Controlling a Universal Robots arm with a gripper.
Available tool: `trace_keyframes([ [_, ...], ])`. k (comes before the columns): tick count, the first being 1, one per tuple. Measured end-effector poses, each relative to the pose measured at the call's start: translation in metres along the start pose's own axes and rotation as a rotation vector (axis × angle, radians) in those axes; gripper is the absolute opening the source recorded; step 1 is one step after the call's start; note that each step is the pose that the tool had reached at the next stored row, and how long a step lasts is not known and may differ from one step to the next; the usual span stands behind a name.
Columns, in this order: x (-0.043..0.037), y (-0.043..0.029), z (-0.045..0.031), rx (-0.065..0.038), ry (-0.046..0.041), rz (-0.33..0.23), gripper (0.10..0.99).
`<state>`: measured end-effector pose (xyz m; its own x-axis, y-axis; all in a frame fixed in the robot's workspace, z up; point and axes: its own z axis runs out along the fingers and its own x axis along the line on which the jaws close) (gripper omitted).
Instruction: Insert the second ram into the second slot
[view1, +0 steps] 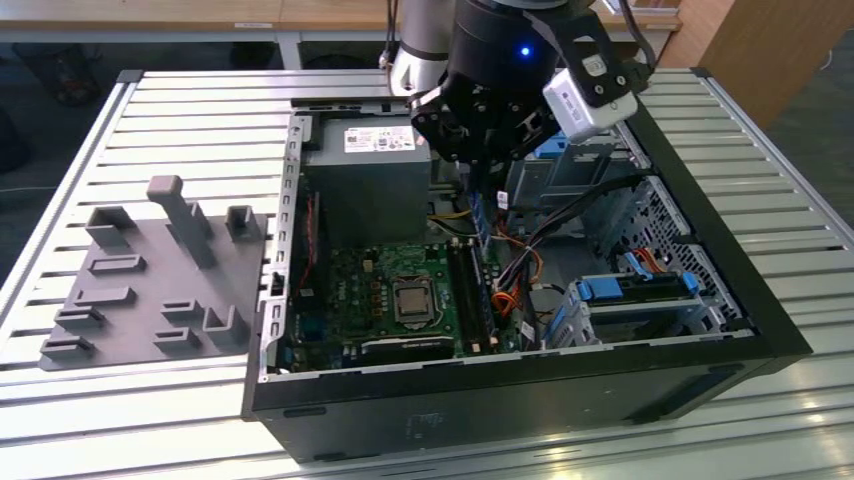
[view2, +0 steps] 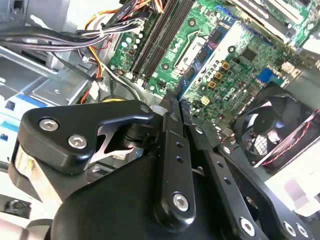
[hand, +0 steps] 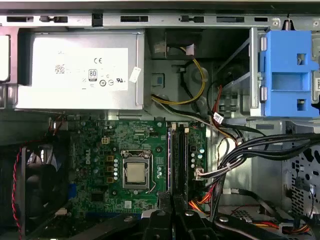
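Note:
My gripper (view1: 470, 172) hangs over the open computer case (view1: 521, 385), above the far end of the motherboard (view1: 387, 295). Both wrist views show its black fingers (view2: 170, 130) pressed nearly together. A thin blue board with dark chips, the second ram (view2: 202, 60), runs out from between the fingertips in the second wrist view. The gripper (hand: 172, 200) lines up with the long dark ram slots (hand: 179, 160) below it. These slots (view2: 160, 35) lie beside the processor socket (hand: 136, 172). The ram stands well above them and touches no slot.
A grey power supply (hand: 80, 70) sits in the case's far left corner. Bundled cables (hand: 250, 150) and blue drive-bay clips (hand: 290, 70) crowd one side of the slots, and a case fan (view2: 265, 132) sits at the other. A grey fixture (view1: 160, 270) lies on the slatted table at the exterior view's left.

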<state>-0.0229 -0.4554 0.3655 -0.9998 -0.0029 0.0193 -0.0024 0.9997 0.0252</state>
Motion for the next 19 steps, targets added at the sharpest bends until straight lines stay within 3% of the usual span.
trace_keyframes([
  [7,0.0000,0.0000,0.0011,0.002,0.0023,-0.094,0.133],
  [19,-0.0001,-0.0001,0.0045,0.002,0.0023,-0.094,0.133],
])
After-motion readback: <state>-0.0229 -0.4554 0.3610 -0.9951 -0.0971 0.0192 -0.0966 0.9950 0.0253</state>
